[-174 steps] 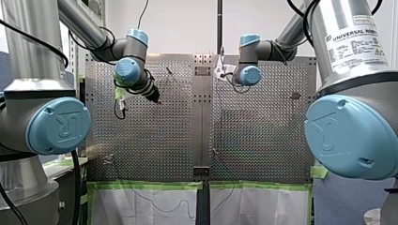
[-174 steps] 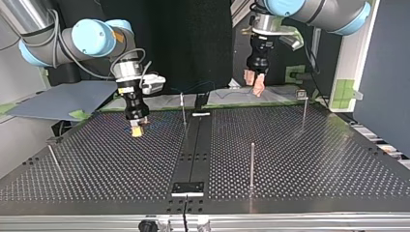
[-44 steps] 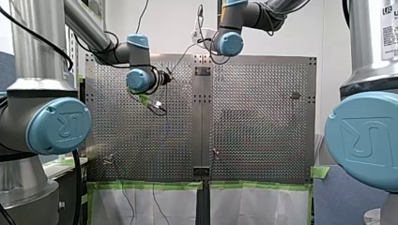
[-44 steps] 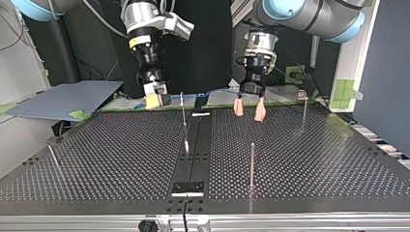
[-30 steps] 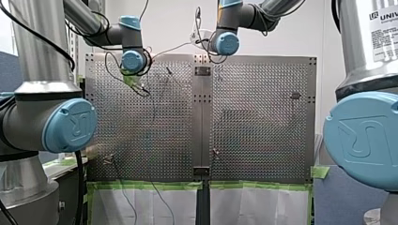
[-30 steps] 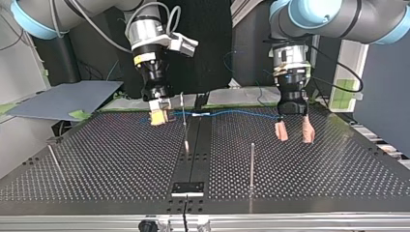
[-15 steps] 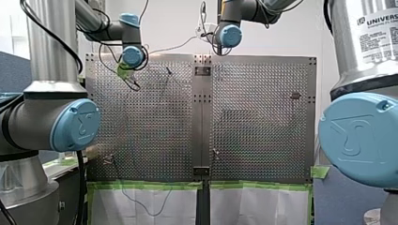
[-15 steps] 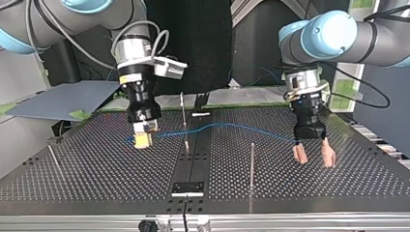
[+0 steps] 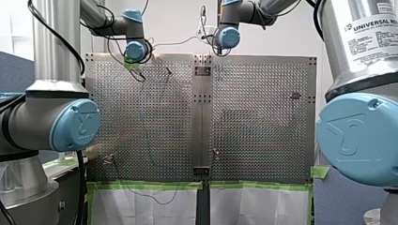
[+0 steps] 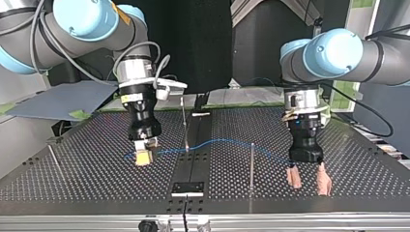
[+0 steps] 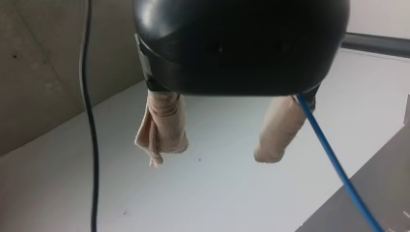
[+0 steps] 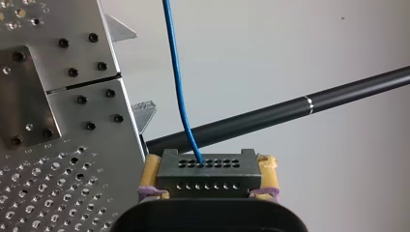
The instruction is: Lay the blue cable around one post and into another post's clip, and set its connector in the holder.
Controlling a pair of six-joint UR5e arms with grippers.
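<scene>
Perforated table [image 10: 96, 183], posts [image 10: 251, 164] unwrapped. My right gripper [image 12: 208, 169] clamps the connector [image 12: 208, 178]. My left gripper [image 10: 308, 181], near the edge farthest from the arms, hangs spread. With the blue cable [image 10: 217, 141] strung between them, routing, clipping and seating all seem to remain.

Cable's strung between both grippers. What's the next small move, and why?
Probably ease my left gripper round the near post, toward the top view's left. The cable only crosses that post near its top, running beside one pad with the jaws open, while my right gripper clamps the connector.
</scene>
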